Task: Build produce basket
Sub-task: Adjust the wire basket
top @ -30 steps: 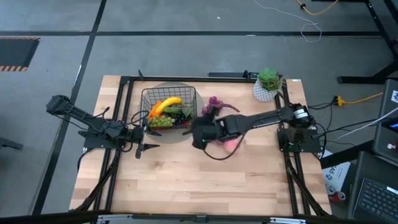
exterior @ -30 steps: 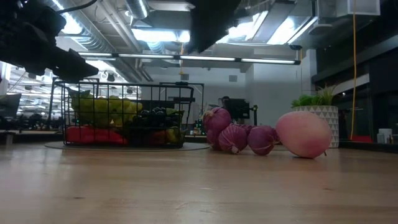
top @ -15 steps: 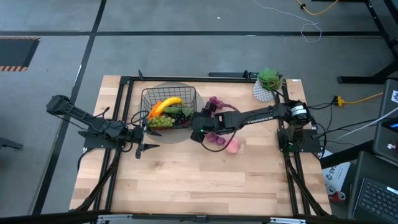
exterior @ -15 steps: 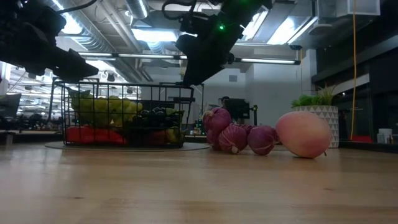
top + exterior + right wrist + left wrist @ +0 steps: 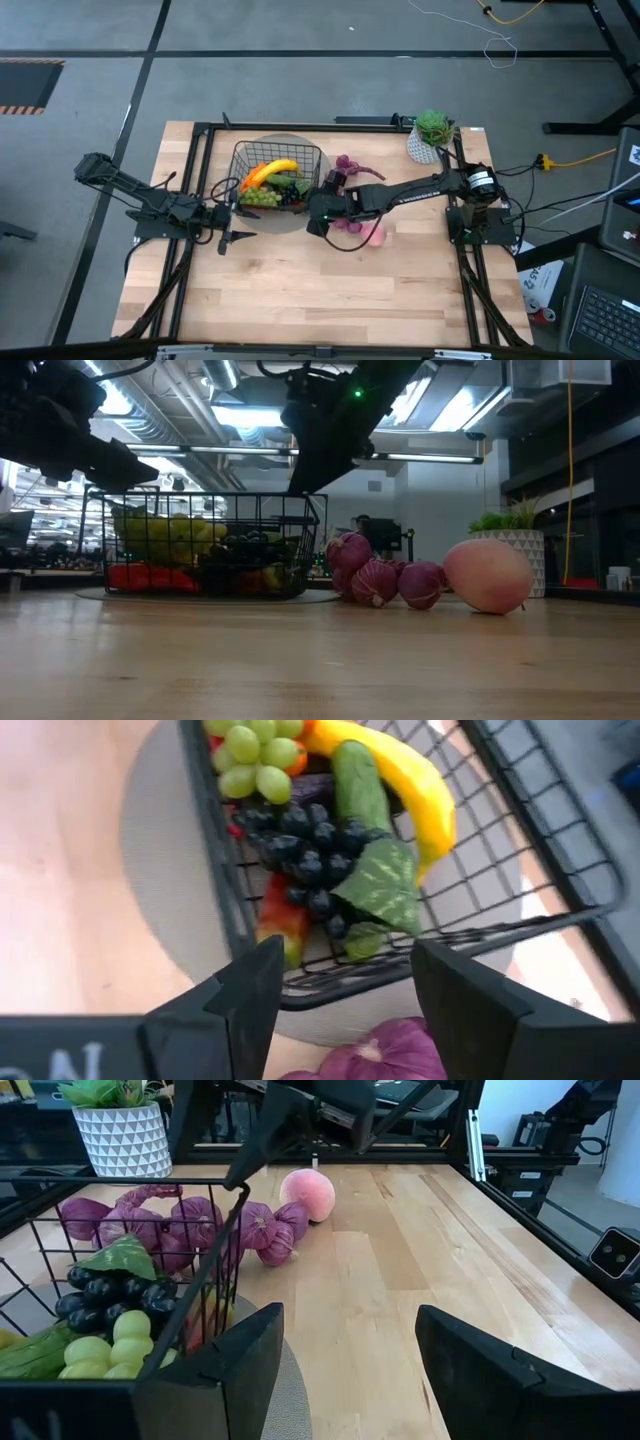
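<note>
The black wire basket (image 5: 278, 176) stands on a round grey mat and holds a banana, grapes, a cucumber and red pieces. My right gripper (image 5: 345, 982) is open at the basket's right-hand rim near its near corner; it also shows in the high view (image 5: 316, 207) and the low view (image 5: 305, 478). The pink peach (image 5: 374, 236) and the purple string of bulbs (image 5: 380, 578) lie on the table right of the basket. My left gripper (image 5: 231, 238) is open and empty, beside the basket's near left corner. My right gripper reaches down, slanting from the table's right side, with its open fingers spaced along the basket's right rim wire (image 5: 330, 988). One finger (image 5: 262, 1150) leans on the rim's top corner (image 5: 243, 1184). The basket stays on its mat.
A white pot with a green plant (image 5: 430, 135) stands at the far right corner. Black frame rails (image 5: 200, 170) run along the left, far and right sides of the table. The bare wood (image 5: 320, 290) lies in front of the basket.
My right gripper has come down toward the basket and settled at its right rim. The basket's right side has shifted a little toward the table's right edge.
</note>
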